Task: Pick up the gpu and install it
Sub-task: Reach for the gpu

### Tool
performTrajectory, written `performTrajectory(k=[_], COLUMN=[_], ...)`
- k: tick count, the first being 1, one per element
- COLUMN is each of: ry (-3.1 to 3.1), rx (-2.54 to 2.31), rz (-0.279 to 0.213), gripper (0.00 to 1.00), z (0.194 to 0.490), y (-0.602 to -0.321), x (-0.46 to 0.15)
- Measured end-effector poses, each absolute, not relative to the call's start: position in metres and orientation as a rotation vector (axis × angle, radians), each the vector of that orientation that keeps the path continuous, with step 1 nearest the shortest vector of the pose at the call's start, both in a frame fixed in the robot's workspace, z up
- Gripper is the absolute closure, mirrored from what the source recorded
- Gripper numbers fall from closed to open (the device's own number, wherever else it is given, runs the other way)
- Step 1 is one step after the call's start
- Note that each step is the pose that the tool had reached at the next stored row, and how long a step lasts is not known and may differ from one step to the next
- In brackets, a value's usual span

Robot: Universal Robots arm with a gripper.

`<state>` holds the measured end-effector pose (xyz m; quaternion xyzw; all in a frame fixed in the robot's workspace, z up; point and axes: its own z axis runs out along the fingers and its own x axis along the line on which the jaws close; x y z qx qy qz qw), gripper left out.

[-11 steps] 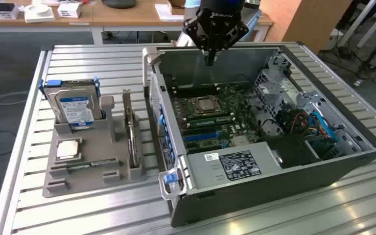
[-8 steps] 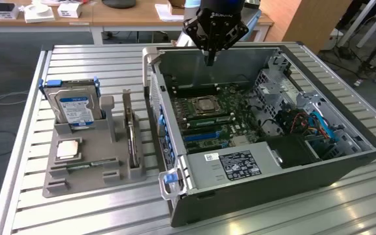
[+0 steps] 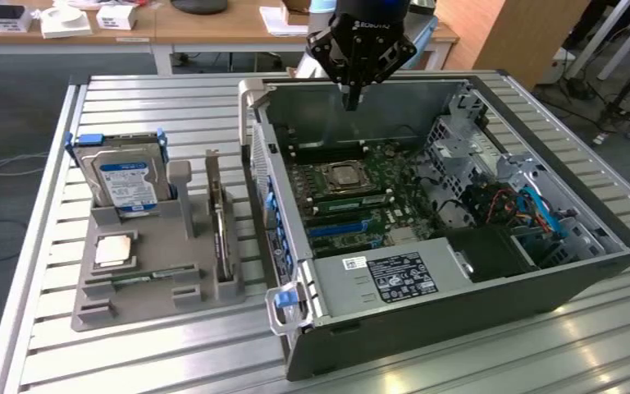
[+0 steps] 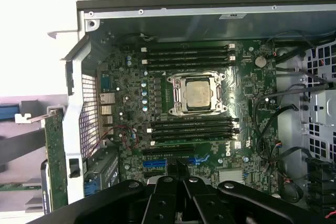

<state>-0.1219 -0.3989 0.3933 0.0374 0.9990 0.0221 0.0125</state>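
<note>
Risks clipping the wall of the computer case point(image 3: 458, 324) with the closed, empty end effector point(image 3: 350, 100) above it, away from the gpu point(image 3: 219, 220) outside.

The arm point(image 3: 372, 11) comes down from above, its wrist held vertical. Its gripper point(image 3: 350, 100) points straight down, jaws pressed together, with nothing between them.

Exterior view is looking down at a slant from above and some way off the table point(image 3: 490, 361), taking in the whole open case point(image 3: 435, 328), while wrist view is looking straight down past the gripper point(image 4: 177, 166), close over the motherboard point(image 4: 247, 93); both are sharing that board and its CPU socket point(image 3: 344, 175) point(image 4: 198, 94).
</note>
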Motion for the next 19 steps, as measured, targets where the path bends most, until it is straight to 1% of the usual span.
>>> performTrajectory(k=[4,19], ry=[3.114,3.114], rx=[0.117,0.117], rz=[0.069,0.069], gripper=[0.89,0.89], z=[0.393,0.391], y=[-0.399,-0.399], x=[-0.124,-0.187])
